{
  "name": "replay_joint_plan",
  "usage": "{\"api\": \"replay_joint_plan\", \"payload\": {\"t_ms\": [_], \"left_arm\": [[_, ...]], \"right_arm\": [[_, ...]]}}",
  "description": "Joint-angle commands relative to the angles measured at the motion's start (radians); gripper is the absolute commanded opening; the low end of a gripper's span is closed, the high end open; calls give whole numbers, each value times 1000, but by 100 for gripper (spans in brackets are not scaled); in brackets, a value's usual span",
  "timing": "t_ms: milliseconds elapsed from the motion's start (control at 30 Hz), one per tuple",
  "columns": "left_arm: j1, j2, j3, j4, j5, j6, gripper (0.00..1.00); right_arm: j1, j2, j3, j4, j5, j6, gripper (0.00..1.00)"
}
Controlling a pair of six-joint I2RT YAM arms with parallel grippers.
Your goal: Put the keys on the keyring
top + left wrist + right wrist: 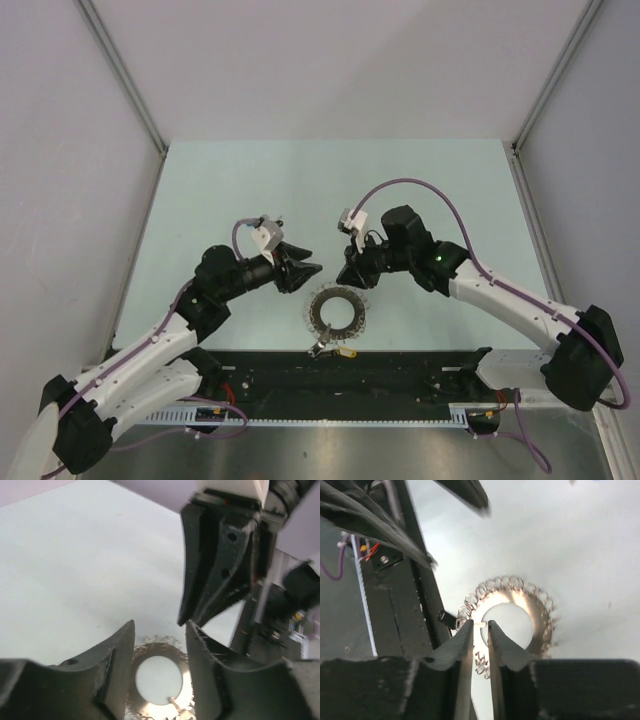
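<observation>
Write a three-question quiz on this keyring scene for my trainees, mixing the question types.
1. True or false: the keyring lies flat on the table.
2. In the top view, where do the keys lie?
A. At the ring's far edge
B. At the ring's near edge, toward the arm bases
C. Inside the ring's hole
3. Fill in: the key head that shows plainest in the top view is coloured ____.

Key: 1 true; 2 B; 3 yellow.
</observation>
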Motion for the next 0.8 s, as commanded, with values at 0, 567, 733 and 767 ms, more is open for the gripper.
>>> {"api": "replay_joint_plan", "payload": {"t_ms": [0,567,733,767], "left_arm": [[26,-47,-16,-59,-270,-140,63],[101,-64,44,-482,-603,-289,100],[110,-67,55,-501,-632,-269,100],[112,-70,56,-499,-635,-260,100]], "right_arm": [[-22,48,-5,5,152,226,31],[26,243,-4,-68,506,476,81],[53,295,-2,-65,603,465,83],[62,307,-2,-64,623,459,83]]}}
